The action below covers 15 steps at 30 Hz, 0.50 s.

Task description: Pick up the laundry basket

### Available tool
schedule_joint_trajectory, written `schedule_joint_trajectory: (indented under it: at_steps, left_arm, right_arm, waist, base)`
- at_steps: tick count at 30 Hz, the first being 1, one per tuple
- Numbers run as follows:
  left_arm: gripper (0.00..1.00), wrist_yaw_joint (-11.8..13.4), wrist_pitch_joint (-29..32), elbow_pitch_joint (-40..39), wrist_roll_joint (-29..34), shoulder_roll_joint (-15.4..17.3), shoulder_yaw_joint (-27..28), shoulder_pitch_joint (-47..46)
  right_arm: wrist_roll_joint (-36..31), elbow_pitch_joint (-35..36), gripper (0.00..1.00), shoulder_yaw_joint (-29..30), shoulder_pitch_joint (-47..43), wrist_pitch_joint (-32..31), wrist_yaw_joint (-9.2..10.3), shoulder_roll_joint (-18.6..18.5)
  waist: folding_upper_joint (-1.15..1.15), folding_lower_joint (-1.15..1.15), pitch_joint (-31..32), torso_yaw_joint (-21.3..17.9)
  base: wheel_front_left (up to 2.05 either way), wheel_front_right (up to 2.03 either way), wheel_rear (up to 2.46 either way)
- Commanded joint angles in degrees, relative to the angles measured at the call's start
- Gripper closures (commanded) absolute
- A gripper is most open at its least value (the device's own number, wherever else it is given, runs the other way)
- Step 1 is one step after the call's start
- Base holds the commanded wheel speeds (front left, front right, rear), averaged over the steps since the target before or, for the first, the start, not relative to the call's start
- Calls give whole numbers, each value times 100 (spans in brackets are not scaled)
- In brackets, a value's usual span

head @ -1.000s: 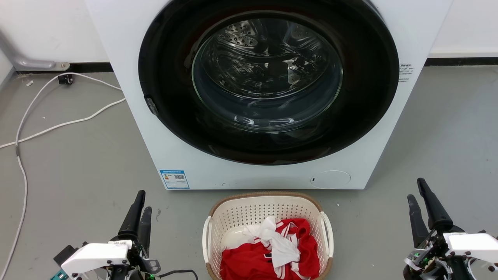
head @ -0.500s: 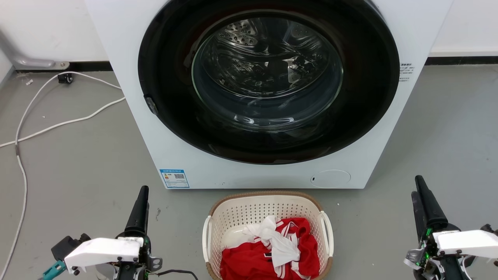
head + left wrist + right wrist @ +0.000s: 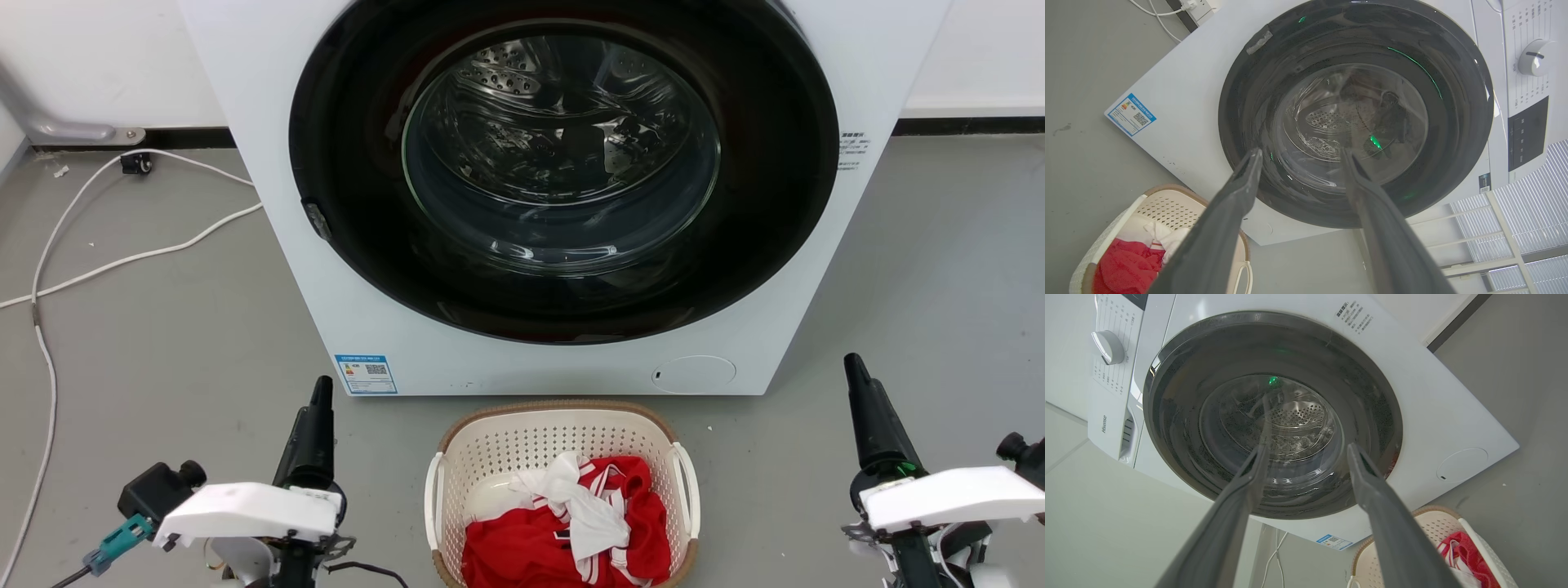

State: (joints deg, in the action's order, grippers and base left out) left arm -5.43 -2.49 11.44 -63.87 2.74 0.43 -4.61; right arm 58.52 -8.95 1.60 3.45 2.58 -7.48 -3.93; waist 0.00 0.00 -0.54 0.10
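The cream-white perforated laundry basket (image 3: 522,445) with a brown rim stands on the floor just before the washing machine, at the bottom centre of the head view. It holds red and white clothes (image 3: 563,531). My left gripper (image 3: 320,390) is left of the basket and apart from it, fingers pointing at the machine. My right gripper (image 3: 854,366) is further off on the basket's right. The left wrist view shows the left gripper (image 3: 1301,153) open and empty, with the basket (image 3: 1167,206) at lower left. The right gripper (image 3: 1307,449) is open too, the basket (image 3: 1433,522) at lower right.
A white front-loading washing machine (image 3: 269,163) with its round dark glass door (image 3: 563,171) shut stands directly behind the basket. White cables (image 3: 49,269) trail over the grey floor at the left. Bare floor lies on both sides of the basket.
Both grippers have rolled so that their fingers line up edge-on in the head view, and both have moved forward and inward toward the basket. The basket has stayed put.
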Motion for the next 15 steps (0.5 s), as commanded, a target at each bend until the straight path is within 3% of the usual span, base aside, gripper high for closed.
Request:
schedule_joint_trajectory:
  at_steps: [1,15]
  left_arm:
    - [0,56,-78,-91,400,18,-88,-124]
    - [0,278,-344,3,1889,19,-401,-183]
  right_arm:
    - [-473,126,0,-54,38,75,-1,-62]
    - [-2090,220,0,-176,-48,338,-1,-22]
  waist:
    - [0,0,-2,-1]
    - [0,0,10,1]
  base:
    - [0,0,0]
    - [0,0,0]
